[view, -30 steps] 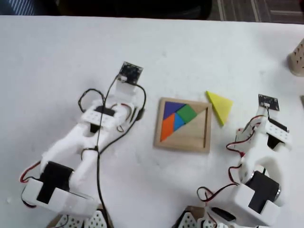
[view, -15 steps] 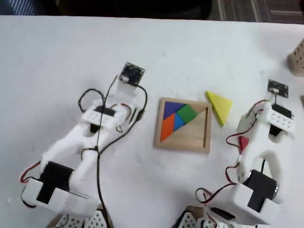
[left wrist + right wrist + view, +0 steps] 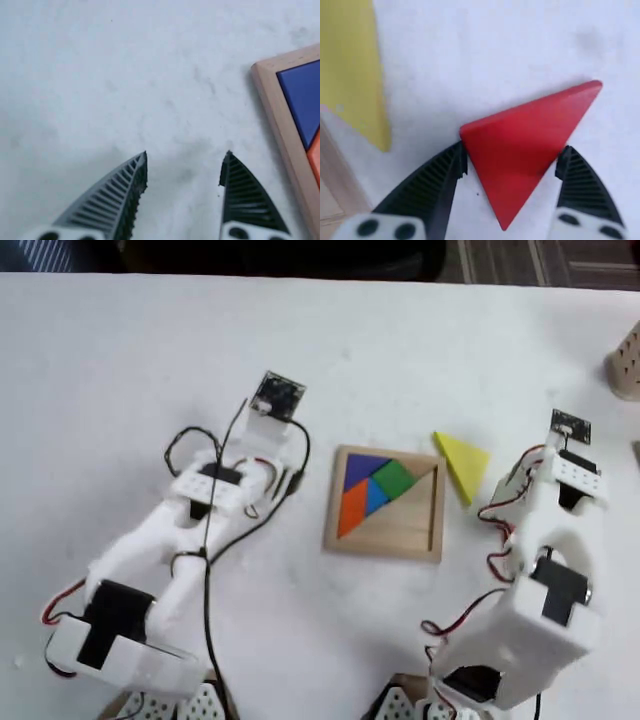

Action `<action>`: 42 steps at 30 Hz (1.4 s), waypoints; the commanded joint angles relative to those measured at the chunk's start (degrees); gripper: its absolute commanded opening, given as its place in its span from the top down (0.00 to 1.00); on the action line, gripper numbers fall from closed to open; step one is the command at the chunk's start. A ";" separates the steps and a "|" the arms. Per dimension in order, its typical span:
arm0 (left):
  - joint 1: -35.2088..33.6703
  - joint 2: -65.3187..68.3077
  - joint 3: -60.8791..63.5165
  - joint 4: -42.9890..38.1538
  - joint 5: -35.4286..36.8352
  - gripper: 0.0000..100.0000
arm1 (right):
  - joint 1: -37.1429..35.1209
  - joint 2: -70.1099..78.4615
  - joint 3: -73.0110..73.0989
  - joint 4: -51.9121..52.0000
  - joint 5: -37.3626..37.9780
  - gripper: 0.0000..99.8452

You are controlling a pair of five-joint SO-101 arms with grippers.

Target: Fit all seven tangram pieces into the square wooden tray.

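The left gripper (image 3: 185, 155) hangs with its jaws spread and empty, just left of the wooden tray (image 3: 385, 545). In the tray's left part lie the orange piece (image 3: 352, 506), blue piece (image 3: 362, 470) and green piece (image 3: 394, 477). Just right of the tray lies the yellow triangle (image 3: 463, 462). Farther right, the right gripper (image 3: 512, 152) grasps the red triangle (image 3: 530, 125).

Yellow triangle (image 3: 350, 65) and wooden tray (image 3: 281, 130), each partly beyond a wrist view's edge.

Pale bare wood on the tray (image 3: 384, 541), matt all over, the red triangle (image 3: 525, 142) smooth with a soft sheen, the left gripper (image 3: 186, 154) showing dull black ribbed plastic fingers (image 3: 120, 197), over a matt, faintly mottled white table (image 3: 120, 350).
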 commanded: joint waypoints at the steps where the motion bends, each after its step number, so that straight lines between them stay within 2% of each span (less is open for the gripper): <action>1: -0.66 -0.13 -3.08 -1.41 -0.70 0.76 | 0.57 2.33 -5.71 -0.75 -0.53 0.72; 17: -0.66 -0.13 -3.08 -1.49 -0.70 0.76 | 0.22 3.74 -16.53 9.54 -1.23 0.72; 27: -0.66 -0.13 -3.16 -1.49 -0.79 0.76 | 1.19 8.57 -17.23 6.29 -5.80 0.72; 39: -0.66 -0.13 -3.08 -1.49 -0.79 0.76 | 1.27 10.59 -18.55 5.32 -5.98 0.72; 42: -0.66 -0.13 -3.08 -1.49 -0.79 0.76 | 1.27 10.59 -18.46 5.49 -5.71 0.77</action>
